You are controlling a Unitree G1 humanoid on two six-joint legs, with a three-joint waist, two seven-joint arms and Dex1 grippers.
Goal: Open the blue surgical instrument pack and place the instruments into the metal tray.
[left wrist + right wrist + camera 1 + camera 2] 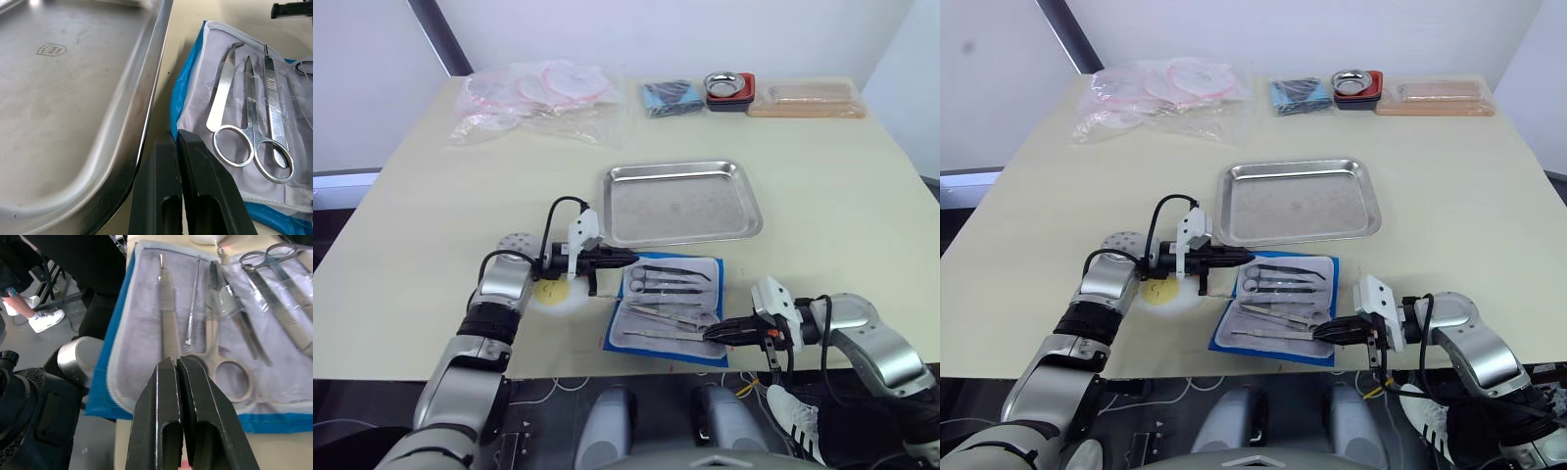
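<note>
The blue surgical instrument pack [641, 338] lies open near the table's front edge, grey lining up. Several instruments rest in its pockets: scissors [254, 147], tweezers [222, 93], a scalpel handle [166, 303] and a thin probe [193, 308]. The metal tray [680, 201] stands empty just behind the pack. My left gripper [628, 257] is shut, its tips at the pack's far left corner, between pack and tray rim [146, 112]. My right gripper [712, 335] is shut too, its tips over the lining at the pack's near right edge, by the scalpel handle's end.
A white disc with a yellow spot [553, 291] lies under my left wrist. At the table's back are clear plastic bags [533, 98], a dark-blue bundle [669, 96], a small steel bowl with a red base [729, 88] and a tan block [808, 98].
</note>
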